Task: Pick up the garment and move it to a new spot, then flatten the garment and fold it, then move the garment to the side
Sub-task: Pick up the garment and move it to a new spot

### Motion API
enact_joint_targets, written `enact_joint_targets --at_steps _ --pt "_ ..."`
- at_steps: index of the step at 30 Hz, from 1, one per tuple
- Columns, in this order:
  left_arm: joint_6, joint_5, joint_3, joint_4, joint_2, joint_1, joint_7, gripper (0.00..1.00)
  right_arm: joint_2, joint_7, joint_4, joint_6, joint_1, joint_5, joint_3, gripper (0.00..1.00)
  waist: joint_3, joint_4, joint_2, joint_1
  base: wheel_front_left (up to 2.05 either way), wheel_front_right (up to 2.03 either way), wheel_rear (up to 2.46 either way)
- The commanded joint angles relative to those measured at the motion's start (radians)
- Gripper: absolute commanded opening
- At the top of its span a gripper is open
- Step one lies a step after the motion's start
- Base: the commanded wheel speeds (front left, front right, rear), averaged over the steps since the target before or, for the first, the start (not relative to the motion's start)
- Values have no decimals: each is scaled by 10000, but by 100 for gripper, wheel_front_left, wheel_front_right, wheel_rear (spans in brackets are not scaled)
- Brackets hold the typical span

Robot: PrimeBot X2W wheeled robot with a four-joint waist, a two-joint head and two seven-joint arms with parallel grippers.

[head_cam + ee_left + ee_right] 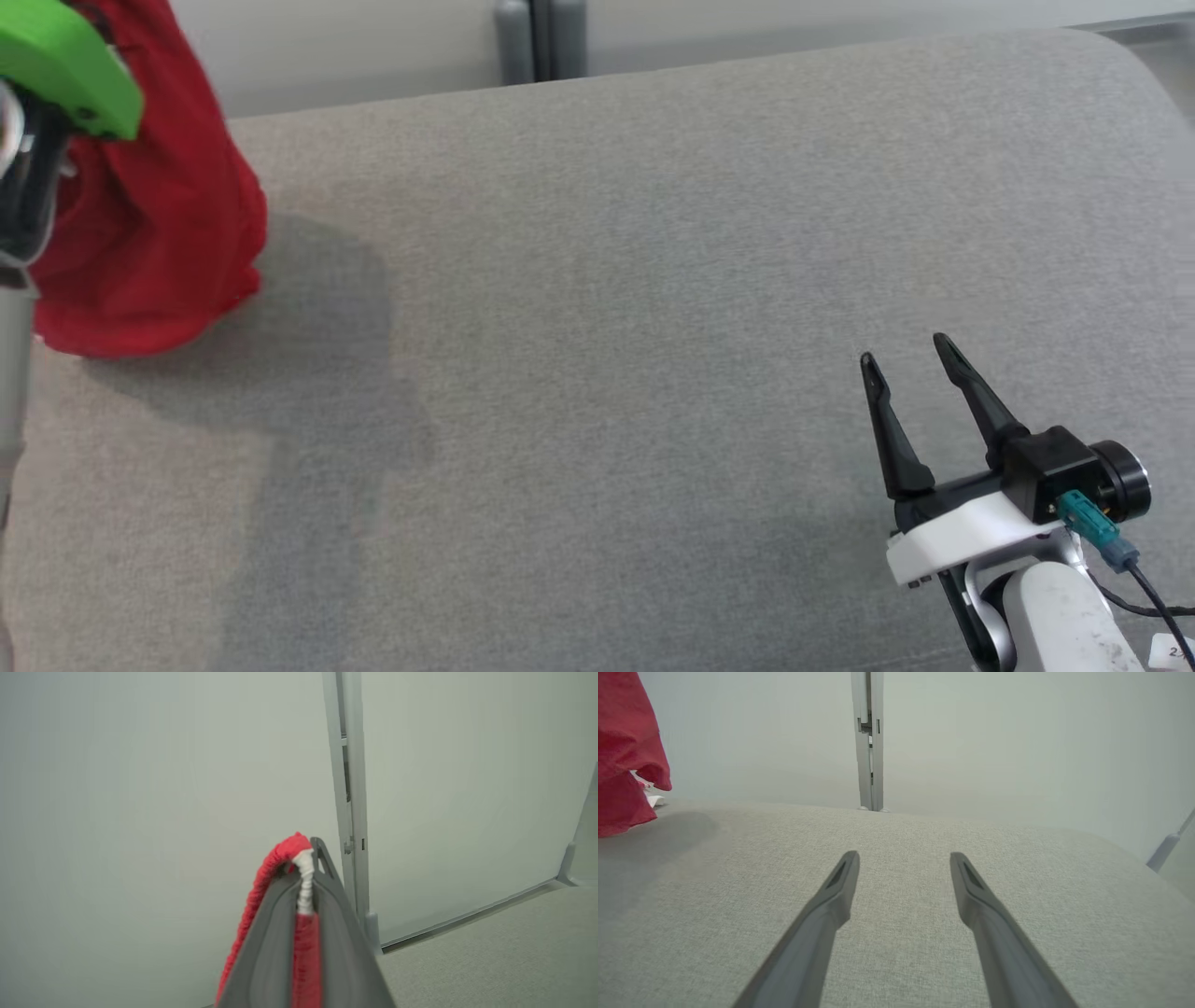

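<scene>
Broadly, a grey fabric surface (pixel 653 280) with a rounded far edge spreads across most of the head view. A pale wall (pixel 373 47) stands behind it.

The red garment (pixel 149 233) hangs bunched at the upper left of the head view, with a soft shadow on the fabric to its right and below it. In the right wrist view the garment (pixel 623 751) drapes down at the upper left edge. Whether its lower hem touches the surface cannot be told.

The right gripper (pixel 904 349) sits at the lower right of the head view, above the bare fabric and well apart from the garment. Its two dark fingers (pixel 831 905) are spread wide with nothing between them.

The left gripper (pixel 306 858) rises from the bottom middle of the left wrist view, fingers pressed together on a ribbed red and white edge of the garment, which curls over the fingertips and trails down the left side.

A green cover (pixel 65 65) on the left arm sits in the top left corner of the head view, in front of the red cloth.

A thin grey post (pixel 540 37) stands against the wall at top centre.
</scene>
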Motion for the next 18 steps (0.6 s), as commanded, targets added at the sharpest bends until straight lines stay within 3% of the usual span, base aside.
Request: enact_joint_targets --at_steps 1,11,18 --pt "-30 -96 -348 -152 -120 -282 99 0 -38 -49 25 -10 81 105 -29 100 -372 -827 -1 0 0 0 0" --pt "-7 -1364 -3138 -917 -1102 -1285 -196 0 -32 -49 32 -10 -21 211 -298 100 -217 -1672 -1 0 0 0 0" --pt "-8 -2412 -4248 -663 -1160 -73 -810 0 -35 -49 -22 -10 80 164 -600 100 -167 -1614 -1 0 0 0 0"
